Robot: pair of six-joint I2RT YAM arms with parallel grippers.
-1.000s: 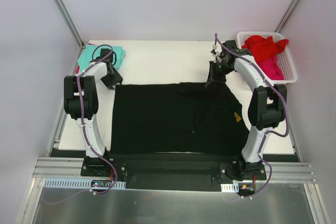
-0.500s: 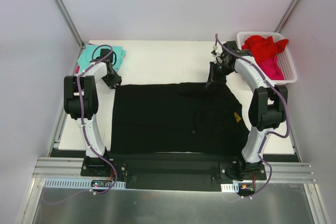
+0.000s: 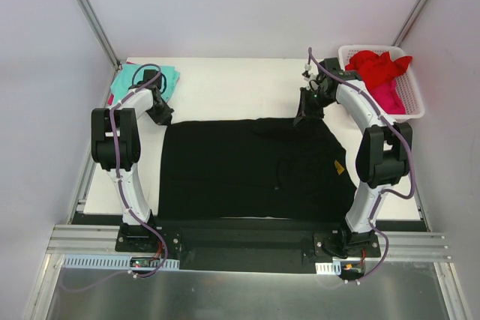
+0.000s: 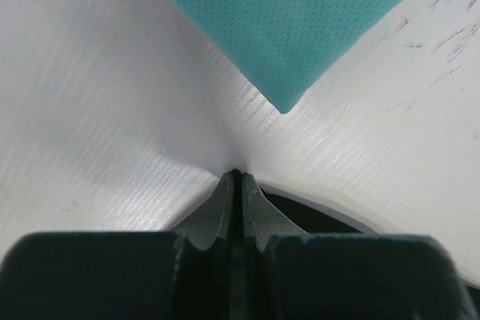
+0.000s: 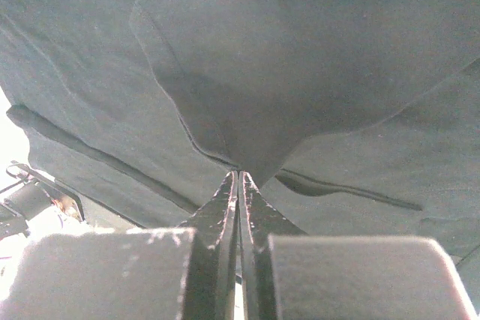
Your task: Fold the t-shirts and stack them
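Observation:
A large black t-shirt lies spread on the white table. My left gripper is shut at its far left corner, and a strip of the black cloth shows beside the closed fingers. My right gripper is shut on a pinched fold at the shirt's far right edge, and the cloth fills that wrist view, drawn into the fingertips. A folded teal t-shirt lies at the far left corner, and its corner lies just ahead of the left fingers. Red and pink shirts are in the basket.
A white slotted plastic basket stands at the far right corner of the table. Grey walls and metal frame posts close in the cell on the left, right and back. The arm bases sit on a black rail at the near edge.
My left gripper has just closed at the black shirt's far edge; my right gripper has stayed shut and still. The shirt's far edge looks about the same.

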